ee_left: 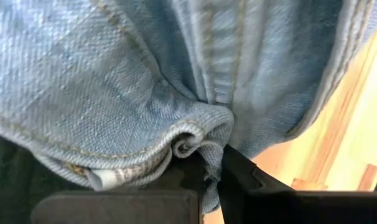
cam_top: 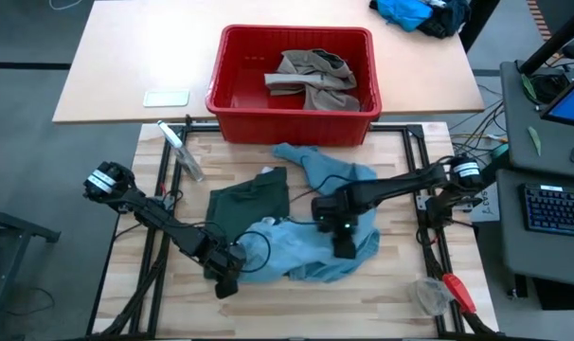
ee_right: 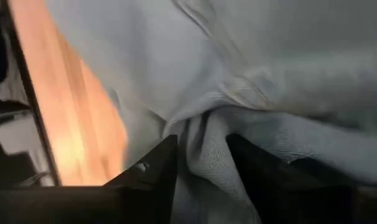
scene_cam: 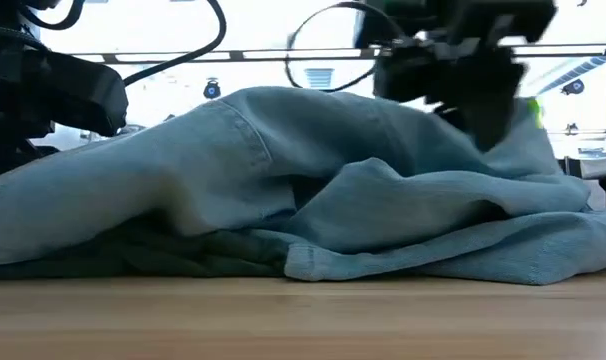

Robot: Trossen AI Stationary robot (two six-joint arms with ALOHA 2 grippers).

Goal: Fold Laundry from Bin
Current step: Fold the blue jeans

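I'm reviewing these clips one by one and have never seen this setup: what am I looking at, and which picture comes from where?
Two dark robot arms work at a wooden table. One picture looks straight down from above, one looks level across the tabletop, and two come from cameras on the arms' wrists. On the table lie light blue denim trousers, partly over dark green shorts. Behind them stands a red bin holding a khaki garment. The left claw is shut on a bunched fold of the trousers, seen close in its wrist picture. The right claw is down on the trousers too, with denim gathered between its fingers; whether it grips firmly I cannot tell.
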